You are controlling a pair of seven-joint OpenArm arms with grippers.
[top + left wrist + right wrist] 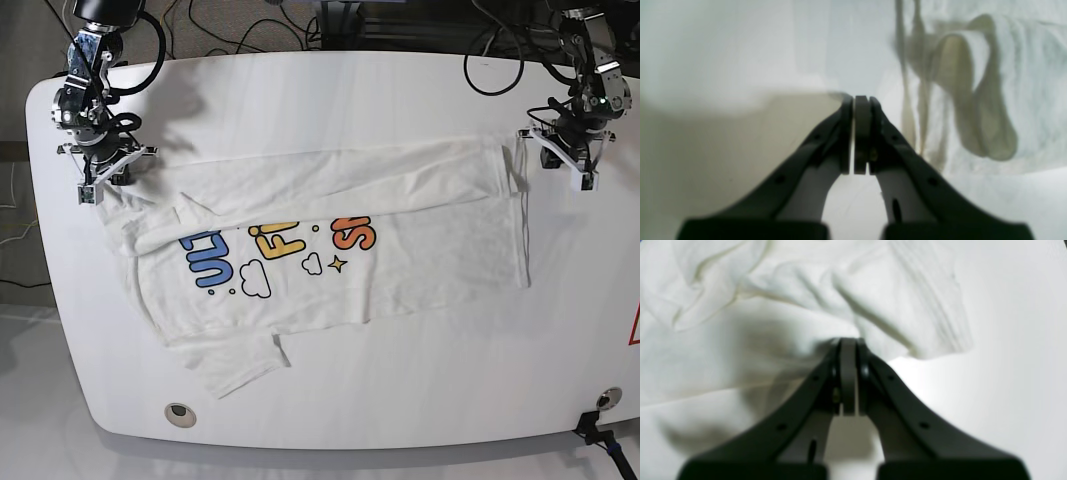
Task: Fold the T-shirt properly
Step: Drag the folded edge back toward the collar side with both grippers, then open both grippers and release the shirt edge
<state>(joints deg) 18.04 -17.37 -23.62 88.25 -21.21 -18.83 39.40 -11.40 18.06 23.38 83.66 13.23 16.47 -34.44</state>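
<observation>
In the left wrist view, your left gripper [853, 100] has its jaws pressed together over bare tabletop [723, 160], with no cloth between them. The shirt [1033, 80] lies to the right of those tips in this view, its near edge just beside them, with a loose fold standing up a little farther out. In the right wrist view, your right gripper [849, 341] is also pressed together, its tips right at a fold of the shirt; the view is soft there, so you may have a thin pinch of cloth or only contact, and I cannot tell which. Cloth spreads up and left from those tips, while a short corner runs off to the upper right, with open table beyond it. In the base view, the shirt lies between your two sets of jaws, its long axis running from one to the other, with a band folded over the upper part of the print. The right jaws are nearer, over the shirt's corner; the left ones stand just off the opposite end. If the next move is another fold across that axis, the left jaws probably need to open and shift inward first. Room is widest toward the table's lower edge; the right jaws' side has less table beyond it.
</observation>
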